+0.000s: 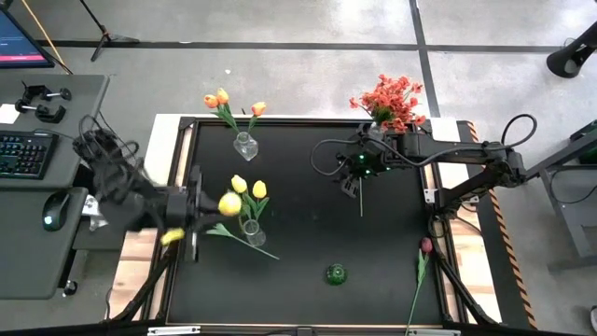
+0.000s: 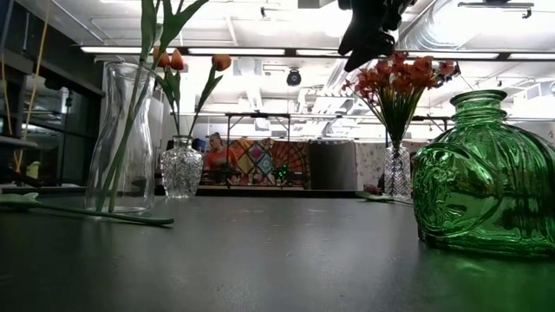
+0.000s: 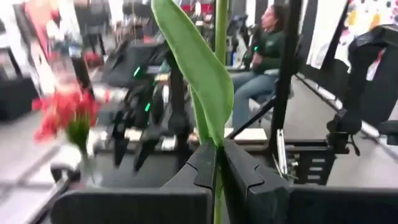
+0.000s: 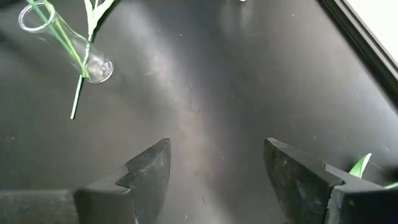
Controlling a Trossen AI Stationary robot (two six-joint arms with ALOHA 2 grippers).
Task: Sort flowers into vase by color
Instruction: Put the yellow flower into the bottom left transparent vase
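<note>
A yellow tulip (image 1: 229, 203) stands pinched by its green stem (image 3: 219, 186) in my left gripper (image 3: 219, 165), shut tight on it at the table's (image 1: 308, 238) left side, just beside the clear vase (image 1: 251, 231) holding two more yellow tulips (image 1: 249, 187). Another stem (image 1: 244, 238) lies flat by that vase. My right gripper (image 4: 214, 177) hangs open and empty over the table near the red spray (image 1: 392, 101). A pink tulip (image 1: 426, 246) lies at the right edge.
</note>
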